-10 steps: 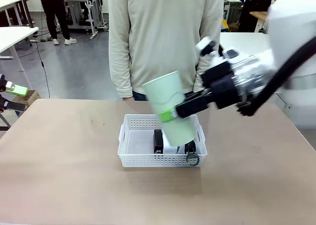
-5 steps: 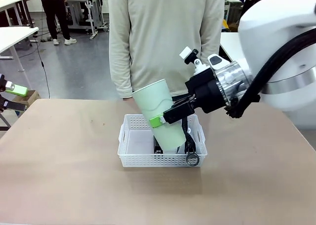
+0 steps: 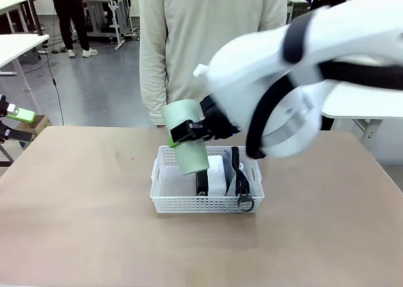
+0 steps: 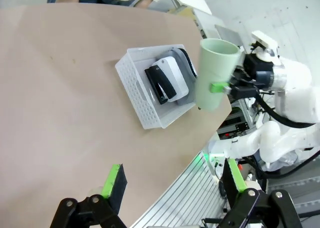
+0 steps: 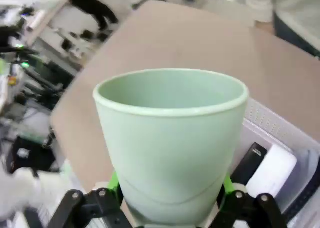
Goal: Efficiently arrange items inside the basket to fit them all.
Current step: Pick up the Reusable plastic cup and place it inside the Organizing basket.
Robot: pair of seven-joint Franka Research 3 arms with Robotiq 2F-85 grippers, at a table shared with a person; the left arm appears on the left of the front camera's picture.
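Basket (image 3: 165,199) sits mid-table, the landmark here. No lettering is legible on anything. At the far left, well away from it, the left gripper (image 4: 172,180) hangs with fingers spread, empty. Inside the basket: one black stapler (image 3: 201,182), one white box (image 3: 216,175), one grey pouch (image 4: 187,74). Above its far rim, the right gripper (image 3: 175,136) clamps one green cup (image 3: 186,136), now more upright than before.
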